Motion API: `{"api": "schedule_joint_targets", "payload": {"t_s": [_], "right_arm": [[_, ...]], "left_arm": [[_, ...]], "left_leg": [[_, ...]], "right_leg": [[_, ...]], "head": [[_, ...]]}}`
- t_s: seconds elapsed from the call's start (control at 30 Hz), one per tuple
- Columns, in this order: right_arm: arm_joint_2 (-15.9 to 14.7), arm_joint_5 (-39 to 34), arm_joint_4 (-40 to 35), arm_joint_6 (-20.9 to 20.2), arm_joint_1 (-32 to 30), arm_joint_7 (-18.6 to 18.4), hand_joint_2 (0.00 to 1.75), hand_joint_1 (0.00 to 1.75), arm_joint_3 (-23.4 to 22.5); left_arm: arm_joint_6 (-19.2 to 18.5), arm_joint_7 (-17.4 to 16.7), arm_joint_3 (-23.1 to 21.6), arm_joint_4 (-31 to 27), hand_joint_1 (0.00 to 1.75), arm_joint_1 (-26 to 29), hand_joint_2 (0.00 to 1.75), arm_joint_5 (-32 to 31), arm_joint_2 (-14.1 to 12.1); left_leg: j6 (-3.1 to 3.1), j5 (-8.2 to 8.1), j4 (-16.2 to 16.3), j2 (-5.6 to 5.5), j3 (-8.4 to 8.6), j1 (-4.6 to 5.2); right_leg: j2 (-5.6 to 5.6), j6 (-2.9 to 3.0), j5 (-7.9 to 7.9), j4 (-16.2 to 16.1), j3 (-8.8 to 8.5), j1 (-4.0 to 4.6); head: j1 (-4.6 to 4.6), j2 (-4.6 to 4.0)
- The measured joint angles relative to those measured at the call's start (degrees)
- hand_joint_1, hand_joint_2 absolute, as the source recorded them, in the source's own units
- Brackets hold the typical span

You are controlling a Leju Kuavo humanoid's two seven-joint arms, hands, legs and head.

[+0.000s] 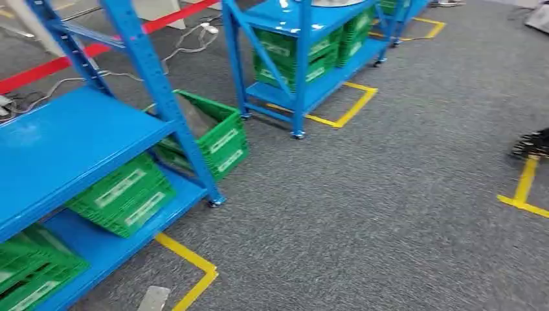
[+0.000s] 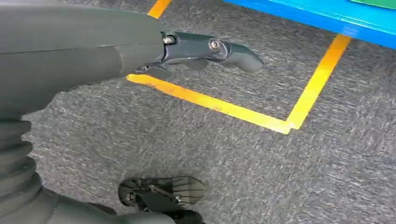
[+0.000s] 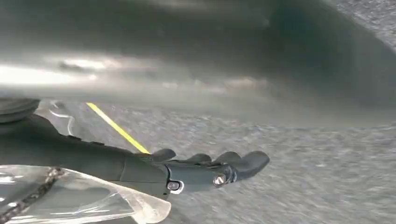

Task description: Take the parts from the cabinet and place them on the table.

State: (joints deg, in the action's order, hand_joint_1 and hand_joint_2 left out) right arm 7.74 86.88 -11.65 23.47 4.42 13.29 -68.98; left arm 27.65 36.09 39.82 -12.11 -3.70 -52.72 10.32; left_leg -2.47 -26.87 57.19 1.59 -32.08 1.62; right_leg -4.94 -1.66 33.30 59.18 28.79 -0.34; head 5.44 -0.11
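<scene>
The right robot hand [image 3: 201, 170] grips a clear bag [image 3: 70, 196] of parts above the grey carpet [image 1: 362, 207], the left robot hand [image 2: 201, 51] hangs released near yellow tape [image 2: 224, 107], beside blue racks [image 1: 78, 136] holding green crates [image 1: 123, 194].

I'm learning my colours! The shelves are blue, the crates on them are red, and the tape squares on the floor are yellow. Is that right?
Almost. The crates are green, not red, as the head view shows. The shelves are blue and the tape squares on the floor are yellow, just as you said.
</scene>
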Motion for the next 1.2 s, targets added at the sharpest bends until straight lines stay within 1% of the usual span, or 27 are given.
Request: {"api": "schedule_joint_targets", "payload": {"t_s": [0.03, 0.07, 0.13, 0.17, 0.2, 0.23, 0.27, 0.33, 0.37, 0.4, 0.43, 0.47, 0.53, 0.57, 0.6, 0.67, 0.7, 0.73, 0.83, 0.87, 0.93, 0.97, 1.03, 1.07, 1.1, 1.17, 1.2], "right_arm": [[0.0, 0.0, 0.02, -0.07, -0.36, 0.07, 0.0, 0.0, 0.04], [-0.09, -0.09, 0.0, -0.07, -0.5, -0.04, 0.0, 0.0, 0.02], [-0.15, -0.09, 0.0, -0.04, -0.51, -0.02, 0.0, 0.0, 0.02], [-0.17, -0.09, 0.0, -0.07, -0.51, 0.0, 0.0, 0.0, 0.02], [-0.15, -0.05, 0.02, -0.07, -0.52, 0.0, 0.0, 0.0, 0.04], [-0.07, -0.04, 0.07, -0.09, -0.56, 0.02, 0.0, 0.0, 0.04], [-0.07, -0.02, 0.09, -0.15, -0.59, 0.07, 0.0, 0.0, 0.07], [-0.07, -0.07, 0.09, -0.17, -0.55, -0.04, 0.0, 0.0, 0.04], [-0.07, -0.02, 0.09, -0.17, -0.56, -0.02, 0.0, 0.0, 0.04], [-0.09, 0.0, 0.09, -0.17, -0.5, -0.02, 0.0, 0.0, 0.04], [-0.11, -0.02, 0.09, -0.15, -0.56, 0.0, 0.0, 0.0, 0.04], [-0.11, -0.02, 0.09, -0.15, -0.63, 0.0, 0.0, 0.0, 0.04], [-0.11, -0.02, 0.07, -0.17, -0.76, 0.0, 0.0, 0.0, 0.04], [-0.11, -0.02, 0.07, -0.15, -0.73, 0.0, 0.0, 0.0, 0.04], [-0.11, 0.0, 0.09, -0.15, -0.71, 0.0, 0.0, 0.0, 0.04], [-0.09, 0.0, 0.09, -0.15, -0.58, 0.0, 0.0, 0.0, 0.04], [-0.04, 0.02, 0.09, -0.15, -0.57, 0.0, 0.0, 0.0, 0.04], [0.13, 0.02, 0.11, -0.17, -0.6, 0.02, 0.0, 0.0, 0.04], [0.13, 0.02, 0.09, -0.17, -0.24, 0.0, 0.0, 0.0, 0.04], [0.13, 0.04, 0.09, -0.15, 0.02, 0.02, 0.0, 0.0, 0.07], [0.11, 0.04, 0.09, -0.09, 0.02, 0.09, 0.0, 0.0, 0.07], [0.11, 0.04, 0.09, -0.11, -0.03, 0.09, 0.0, 0.0, 0.09], [0.09, 0.04, 0.09, -0.11, -0.38, 0.07, 0.0, 0.0, 0.09], [0.04, 0.02, 0.09, -0.11, -0.47, -0.02, 0.0, 0.0, 0.09], [-0.04, 0.0, 0.09, -0.11, -0.53, -0.02, 0.0, 0.0, 0.07], [-0.2, 0.02, 0.09, -0.11, -0.53, -0.02, 0.0, 0.0, 0.07], [-0.22, 0.02, 0.09, -0.11, -0.54, 0.0, 0.0, 0.0, 0.09]], "left_arm": [[-0.09, 0.0, -0.02, 0.0, 0.0, -0.57, 1.75, -0.04, 0.2], [-0.09, 0.0, 0.0, 0.0, 0.0, -0.4, 1.75, -0.04, 0.22], [-0.07, -0.02, 0.0, 0.0, 0.0, -0.24, 1.75, -0.04, 0.22], [-0.07, -0.02, 0.0, 0.0, 0.0, -0.26, 1.75, -0.04, 0.22], [-0.07, -0.02, 0.0, 0.0, 0.0, -0.3, 1.75, -0.04, 0.15], [-0.07, -0.02, 0.0, 0.0, 0.0, -0.58, 1.75, -0.04, 0.09], [-0.07, 0.0, 0.0, 0.0, 0.0, -0.52, 1.75, -0.04, 0.15], [-0.09, -0.02, 0.0, 0.0, 0.0, -0.12, 1.75, -0.02, 0.13], [-0.09, -0.02, 0.02, 0.0, 0.0, -0.01, 1.75, 0.0, 0.09], [-0.09, -0.02, 0.02, 0.0, 0.0, 0.11, 1.75, 0.0, 0.07], [-0.09, -0.02, 0.02, 0.0, 0.0, -0.04, 1.75, 0.0, 0.09], [-0.09, -0.02, 0.02, 0.0, 0.0, -0.29, 1.75, 0.0, 0.09], [-0.09, -0.02, 0.02, 0.0, 0.0, -0.37, 1.75, 0.0, 0.09], [-0.13, -0.02, 0.02, 0.0, 0.0, -0.21, 1.75, 0.0, 0.11], [-0.22, -0.02, 0.02, 0.0, 0.0, -0.06, 1.75, 0.0, 0.09], [-0.22, -0.02, 0.02, 0.0, 0.0, 0.0, 1.75, 0.09, 0.09], [-0.22, 0.0, 0.02, 0.0, 0.0, -0.04, 1.75, 0.09, 0.07], [-0.22, -0.02, 0.02, 0.0, 0.0, -0.28, 1.75, 0.09, -0.07], [-0.22, 0.04, 0.02, 0.0, 0.0, -0.25, 1.75, 0.07, -0.07], [-0.22, 0.04, 0.02, 0.0, 0.0, -0.07, 1.75, 0.09, -0.09], [-0.15, 0.04, 0.04, 0.0, 0.0, -0.11, 1.75, 0.11, -0.02], [-0.15, 0.04, 0.04, 0.0, 0.0, -0.39, 1.75, 0.09, 0.0], [-0.17, 0.02, 0.04, 0.0, 0.0, -0.49, 1.75, 0.07, 0.2], [-0.18, 0.0, 0.04, 0.0, 0.0, -0.42, 1.75, 0.07, 0.2], [-0.17, 0.0, 0.04, 0.0, 0.0, -0.3, 1.75, 0.07, 0.22], [-0.18, -0.02, 0.04, 0.0, 0.0, -0.26, 1.75, 0.07, 0.22], [-0.18, -0.02, 0.07, 0.0, 0.0, -0.32, 1.75, 0.09, 0.22]], "left_leg": [[-0.55, 0.07, -0.27, -2.32, 0.14, -0.43], [-0.41, -0.06, -0.23, -4.02, 0.3, -0.61], [0.13, -0.4, 0.01, -5.53, 0.68, -1.05], [0.65, -0.75, 0.44, -6.22, 0.74, -1.28], [1.22, -1.13, 1.0, -6.8, 0.47, -1.45], [1.64, -1.61, 2.24, -7.48, -0.21, -1.21], [1.86, -1.33, 1.99, -7.95, -0.53, -1.33], [2.36, -1.0, 1.74, -9.14, -0.67, -1.61], [2.53, -1.2, 1.95, -9.71, -0.86, -1.63], [2.76, -1.94, 2.92, -7.44, -1.15, -1.4], [3.06, -3.76, 6.14, -4.92, -2.62, -1.42], [3.25, -5.84, 10.66, -3.46, -4.9, -1.58], [3.32, -8.19, 18.03, -2.31, -8.73, -1.69], [3.22, -7.69, 18.74, -2.16, -9.23, -1.68], [2.99, -5.92, 17.03, -2.11, -8.52, -1.65], [1.99, -0.72, 8.17, -1.15, -4.29, -1.19], [1.1, 0.72, 3.96, 1.27, -2.28, -0.51], [0.68, -0.44, 2.75, 3.09, -1.53, 0.07], [0.42, -0.7, 2.06, 1.47, -1.64, 0.33], [0.22, -0.38, 0.89, 0.6, -0.99, 0.15], [0.06, 0.44, -0.69, -0.48, 0.45, -0.67], [-0.06, 0.53, -0.72, -1.12, 0.38, -0.81], [-0.12, 0.4, -0.69, -2.77, 0.35, -0.84], [-0.08, 0.33, -0.67, -3.54, 0.41, -0.87], [0.07, 0.23, -0.58, -4.35, 0.54, -0.98], [0.72, -0.21, -0.17, -5.83, 0.8, -1.35], [1.21, -0.65, 0.34, -6.46, 0.75, -1.47]], "right_leg": [[4.79, -0.65, 5.45, 13.19, 6.97, -0.42], [4.86, -1.16, 4.44, 16.18, 9.9, -0.6], [5.05, -1.74, -1.24, 8.69, 7.25, -1.09], [6.19, -2.2, -4.04, 3.6, 5.11, -1.55], [9.3, -2.75, -3.58, 1.49, 3.97, -2.03], [10.61, -2.16, -2.91, 0.03, 3.27, -2.12], [9.79, -1.3, -2.91, 0.68, 3.33, -1.86], [8.77, -0.56, -2.88, 0.89, 3.25, -1.46], [8.04, -0.02, -3.02, 0.56, 3.07, -1.85], [7.23, 0.43, -3.04, 0.42, 2.82, -1.68], [6.48, 0.84, -2.97, 0.23, 2.62, -1.58], [5.56, 1.08, -2.88, 0.16, 2.54, -1.31], [3.85, 1.37, -2.64, 0.16, 2.45, -0.93], [3.1, 1.46, -2.5, 0.16, 2.35, -0.83], [2.44, 1.5, -2.36, 0.16, 2.18, -0.72], [1.12, 1.41, -1.95, 0.12, 1.53, -0.48], [0.58, 1.29, -1.78, -0.04, 1.3, -0.5], [-0.11, 0.85, -1.42, 0.04, 0.99, -0.13], [-1.95, 0.33, -1.35, -0.57, 0.58, -0.29], [-2.64, -0.16, -1.21, -0.96, -0.26, -0.11], [2.15, -0.48, 0.79, 2.11, 1.13, -0.33], [3.69, -0.59, 2.63, 6.23, 3.34, -0.37], [4.72, -0.9, 5.55, 14.85, 8.34, -0.51], [4.77, -1.07, 5.18, 16.32, 9.75, -0.51], [4.8, -1.2, 3.22, 14.86, 9.69, -0.53], [5.51, -1.61, -2.57, 6.53, 6.54, -0.91], [7.31, -2.0, -4.86, 1.63, 4.59, -1.43]], "head": [[-0.59, -0.02], [-0.57, -0.02], [-0.55, -0.02], [-0.55, -0.02], [-0.77, -0.02], [-1.09, -0.02], [-0.96, -0.02], [-0.94, -0.02], [-0.92, -0.02], [-0.81, -0.02], [-0.04, -0.02], [-0.15, -0.02], [-0.11, -0.02], [-0.09, -0.02], [-0.06, -0.02], [-0.06, -0.02], [-0.11, -0.02], [-0.11, -0.02], [0.09, -0.02], [0.07, -0.02], [-0.37, -0.02], [-0.41, -0.02], [-0.55, -0.02], [-0.59, -0.02], [-0.59, -0.02], [-0.57, -0.02], [-0.63, -0.02]]}}
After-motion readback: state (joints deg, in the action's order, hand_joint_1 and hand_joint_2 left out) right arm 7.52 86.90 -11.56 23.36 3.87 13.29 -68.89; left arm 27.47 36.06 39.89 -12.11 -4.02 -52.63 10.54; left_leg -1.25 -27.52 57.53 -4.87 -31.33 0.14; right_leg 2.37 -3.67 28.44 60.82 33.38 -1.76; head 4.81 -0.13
